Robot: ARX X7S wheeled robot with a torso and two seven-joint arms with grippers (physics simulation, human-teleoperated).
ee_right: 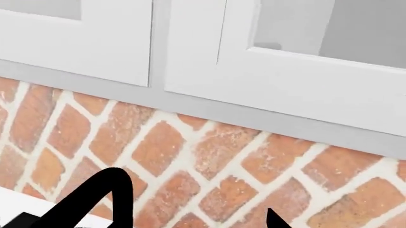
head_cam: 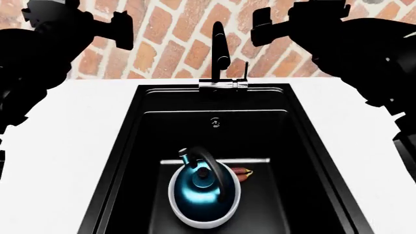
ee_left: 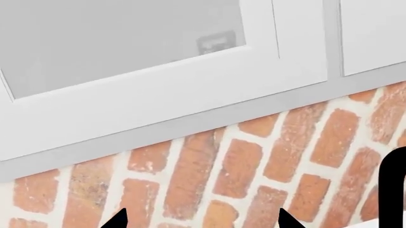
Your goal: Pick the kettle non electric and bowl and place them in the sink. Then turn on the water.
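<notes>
Teal: one kettle (head_cam: 200, 187) in one bowl (head_cam: 204, 220), apparently, one sink (head_cam: 130, 141).

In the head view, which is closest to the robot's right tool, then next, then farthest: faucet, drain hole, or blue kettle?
From the right tool:
1. Faucet, at the sink's back edge.
2. Drain hole, on the sink's back wall.
3. Blue kettle, sitting in the white bowl at the sink's front.
</notes>
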